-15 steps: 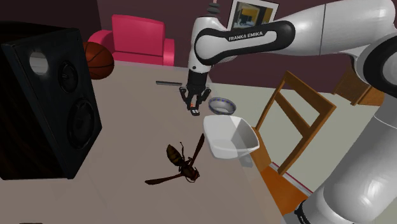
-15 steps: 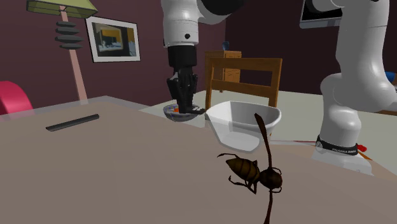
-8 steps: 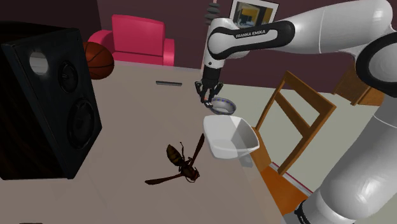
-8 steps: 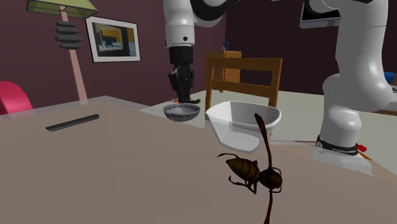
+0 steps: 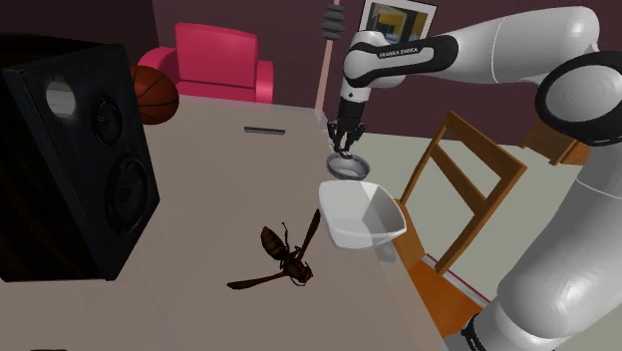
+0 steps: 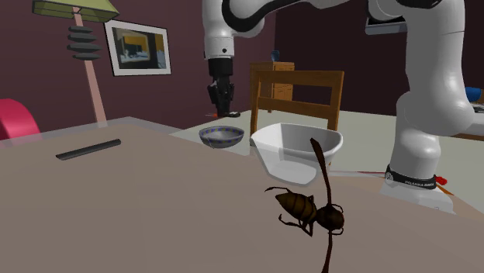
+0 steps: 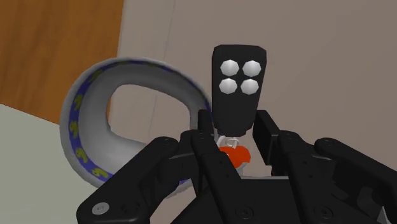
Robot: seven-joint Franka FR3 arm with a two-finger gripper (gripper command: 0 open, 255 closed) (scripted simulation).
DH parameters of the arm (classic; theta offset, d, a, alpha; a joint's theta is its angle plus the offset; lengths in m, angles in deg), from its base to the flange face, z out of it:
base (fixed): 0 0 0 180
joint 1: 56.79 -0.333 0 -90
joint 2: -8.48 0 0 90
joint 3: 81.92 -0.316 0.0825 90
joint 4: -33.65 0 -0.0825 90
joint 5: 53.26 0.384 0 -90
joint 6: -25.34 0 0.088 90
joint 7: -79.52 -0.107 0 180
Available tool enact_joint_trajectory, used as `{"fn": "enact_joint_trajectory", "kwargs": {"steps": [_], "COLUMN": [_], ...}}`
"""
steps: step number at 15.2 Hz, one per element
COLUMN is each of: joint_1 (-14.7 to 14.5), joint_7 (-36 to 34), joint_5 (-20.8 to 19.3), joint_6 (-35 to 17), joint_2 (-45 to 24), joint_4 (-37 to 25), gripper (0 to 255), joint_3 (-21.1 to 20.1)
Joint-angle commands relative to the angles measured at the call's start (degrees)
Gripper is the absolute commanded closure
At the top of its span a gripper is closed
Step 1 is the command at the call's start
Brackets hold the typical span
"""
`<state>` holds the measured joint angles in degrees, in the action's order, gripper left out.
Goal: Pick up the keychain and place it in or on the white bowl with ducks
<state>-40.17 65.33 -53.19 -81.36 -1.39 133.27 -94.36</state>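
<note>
My pincer (image 7: 233,135) was closed most of the way, its 2 fingers clamped on the keychain (image 7: 236,108) at the ring end. So the keychain was in my hold, up in the air, off the table.

Handling, my guess:
- Light overall. The fob (image 7: 237,79) was probably stiff hard plastic, not fragile.
- The shell looked smooth, so it could slip.
- The ring joint looked loose, so the fob might swing.
- Best hold seemed to be the neck where the fob meets the ring, or across the fob's flat sides.

Looks: the fob was flat and black with rounded corners and 4 white buttons in a 2-by-2 block. Under it was a small pale ring, and an orange-red tag (image 7: 234,154) sat right between the fingers.

Just below was the duck bowl (image 7: 102,127), small and round, pale inside, with a blue band and yellow ducks at the rim. It sat a bit to one side of the fob, not straight under it. In the shoulder view the pincer (image 5: 344,143) hung just above the duck bowl (image 5: 349,167). The second exterior view agreed, with the pincer (image 6: 220,105) above the duck bowl (image 6: 222,136) and the 2 apart.

Next out was a bigger plain white square bowl (image 5: 361,212), just beside the duck bowl. Then came a brown wasp (image 5: 284,254) on the table (image 5: 219,179) and a wooden chair (image 6: 297,80) at the table's edge. Farthest were a black speaker (image 5: 70,160), a basketball (image 5: 155,93) and a red armchair (image 5: 221,62).
</note>
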Motion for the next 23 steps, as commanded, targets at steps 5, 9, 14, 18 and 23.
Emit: {"fn": "enact_joint_trajectory", "kwargs": {"steps": [5,9,14,18,23], "joint_1": [3.97,3.99,3.98,3.96,3.93], "joint_7": [6.94,6.95,6.94,6.90,6.87], "joint_5": [-0.63,-0.71,-0.85,-1.00,-1.12], "joint_6": [2.74,-0.19,-3.75,-6.53,-8.49], "joint_2": [-4.86,-5.28,-6.11,-6.96,-7.68], "joint_4": [-7.37,-4.86,-2.12,-0.19,1.07], "gripper": [255,255,255,255,255], "joint_3": [2.96,2.99,3.04,3.09,3.14]}}
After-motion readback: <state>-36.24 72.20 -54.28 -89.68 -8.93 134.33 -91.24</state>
